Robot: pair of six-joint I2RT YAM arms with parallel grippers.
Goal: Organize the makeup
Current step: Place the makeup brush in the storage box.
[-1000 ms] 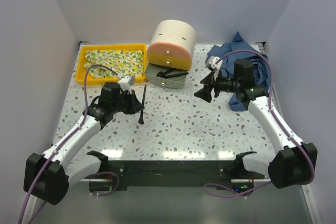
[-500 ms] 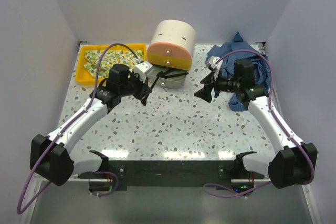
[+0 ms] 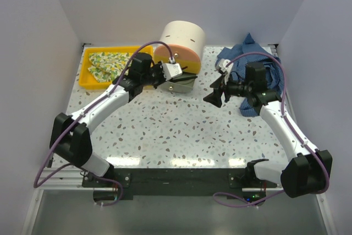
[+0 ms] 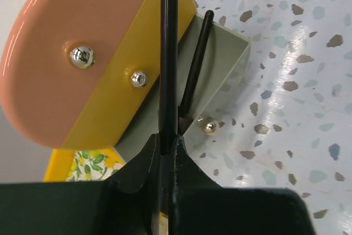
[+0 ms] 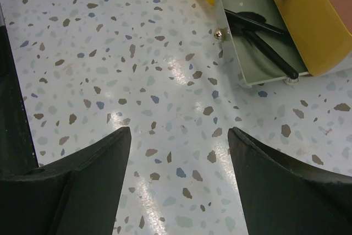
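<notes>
Left wrist cam: left gripper [image 4: 166,142] was pinched shut on a brush [image 4: 168,53] near mid-shaft, shaft reaching over the open drawer [image 4: 234,64], where a 2nd brush [image 4: 193,70] lay. Brush looked light, stiff, thin & slick, prob. apt to pivot in a pinch; a hold near mid-shaft seemed safer. Drawer walls were low, w/ the yellow front [image 4: 110,108] close on one side; room lay toward the table [image 4: 297,81]. Right gripper [image 5: 179,152] stood wide apart, holding nothing.
</notes>
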